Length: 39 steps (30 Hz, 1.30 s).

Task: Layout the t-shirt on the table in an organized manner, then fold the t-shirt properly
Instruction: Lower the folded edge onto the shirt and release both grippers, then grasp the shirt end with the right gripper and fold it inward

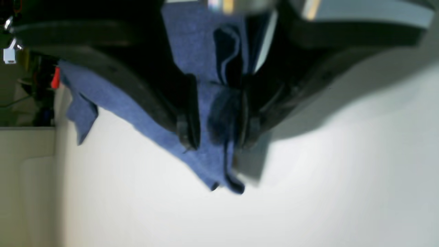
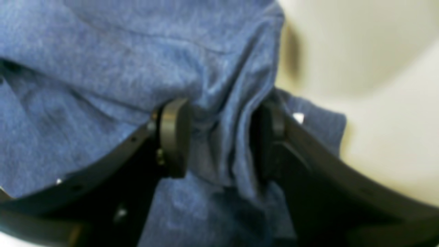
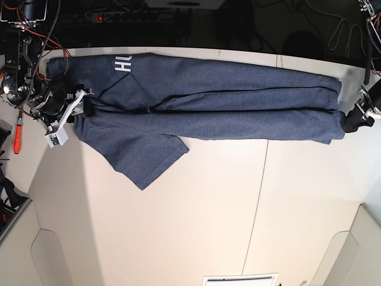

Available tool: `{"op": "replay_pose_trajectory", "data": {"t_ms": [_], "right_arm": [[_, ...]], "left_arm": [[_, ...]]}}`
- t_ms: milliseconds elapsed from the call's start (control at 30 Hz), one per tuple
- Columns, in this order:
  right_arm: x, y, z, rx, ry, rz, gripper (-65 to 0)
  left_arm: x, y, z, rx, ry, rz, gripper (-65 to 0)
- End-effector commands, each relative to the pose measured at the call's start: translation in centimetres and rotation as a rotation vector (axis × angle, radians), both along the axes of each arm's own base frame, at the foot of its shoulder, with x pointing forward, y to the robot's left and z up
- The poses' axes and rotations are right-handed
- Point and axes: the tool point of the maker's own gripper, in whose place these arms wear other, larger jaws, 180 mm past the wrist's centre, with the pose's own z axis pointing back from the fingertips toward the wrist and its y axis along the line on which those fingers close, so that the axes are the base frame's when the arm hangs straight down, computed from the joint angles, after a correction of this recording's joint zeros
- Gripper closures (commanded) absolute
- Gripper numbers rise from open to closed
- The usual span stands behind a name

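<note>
T-shirt [image 3: 208,101] fabric stretches in a long band across the far part of the white tabletop [image 3: 196,214], pulled out between the two arms. In the base view the right gripper [image 3: 83,107] sits at the left end of the cloth, its arm reaching in low from the left edge with cabling behind it; the left gripper [image 3: 351,121] meets the opposite end at the right edge, dark and angled toward the shirt. The right wrist view shows that gripper's fingers [image 2: 173,137] spread apart, with a bunched ridge of blue fabric running between them; whether the pads press the cloth cannot be told through the blur. The left wrist view shows its fingers [image 1: 188,113] likewise set apart, with a narrow fold of cloth and a dark hem lying in the gap and ending in a loose corner over the tabletop; contact there is also unclear. The shirt is heathered navy, doubled lengthwise into two or three long folds with creases running along its length. White block letters [image 3: 122,63] show near its left end, partly hidden by a fold. One sleeve or flap [image 3: 149,161] splays out toward the near side at an angle, lying flat on the tabletop. A thin dark seam [image 3: 257,208] crosses the tabletop under the shirt.
</note>
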Motion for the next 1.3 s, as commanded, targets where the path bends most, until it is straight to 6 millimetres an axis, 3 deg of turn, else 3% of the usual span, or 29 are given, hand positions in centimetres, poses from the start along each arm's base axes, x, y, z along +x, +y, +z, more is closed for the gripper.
{"op": "replay_pose_trajectory", "data": {"t_ms": [0, 200, 400, 467, 533, 600, 700, 833, 933, 1033, 1200, 1267], "right_arm": [[1.4, -0.6, 1.4, -0.004, -0.058, -0.005, -29.3], [1.6, -2.0, 3.5, -0.058, -0.062, -0.017, -29.3], [4.6, -4.3, 10.5, -0.096, -0.302, -0.078, -29.3], [6.2, -3.9, 13.2, -0.049, -0.439, -0.090, -29.3], [7.7, -2.9, 14.4, 0.008, -0.501, -0.099, -28.9], [9.1, -1.8, 13.8, 0.049, -0.493, -0.105, -26.5], [11.4, 0.7, 11.2, 0.110, -0.442, -0.095, -26.5], [15.0, 4.1, 7.1, 0.157, -0.378, -0.053, -34.5], [16.7, 6.0, 3.9, 0.145, -0.295, -0.024, -35.0], [17.1, 7.2, 1.4, 0.115, -0.211, -0.006, -35.0], [15.5, 10.2, -0.9, 0.151, -0.119, 0.018, -34.7], [14.7, 11.3, -1.4, 0.167, -0.100, 0.027, -30.0]], "left_arm": [[1.3, 1.2, 2.6, 0.007, -0.073, 0.003, -22.4], [1.9, -0.2, 6.5, -0.132, -0.179, -0.055, -22.4], [2.3, -0.8, 8.0, -0.112, -0.205, -0.105, -22.4], [2.5, -0.8, 8.2, -0.107, -0.210, -0.109, -22.4], [2.5, -0.8, 8.3, -0.105, -0.213, -0.110, -22.4], [2.5, -0.8, 8.3, -0.105, -0.215, -0.108, -22.4], [2.6, -0.7, 8.4, -0.104, -0.217, -0.105, -22.4], [2.6, -0.7, 8.4, -0.104, -0.217, -0.105, -22.4], [2.6, -0.8, 8.3, -0.105, -0.217, -0.106, -22.4], [2.6, -0.8, 8.3, -0.105, -0.217, -0.105, -22.4], [2.6, -0.7, 8.4, -0.104, -0.221, -0.101, -22.4], [2.6, -0.7, 8.4, -0.104, -0.222, -0.100, -22.4]]}}
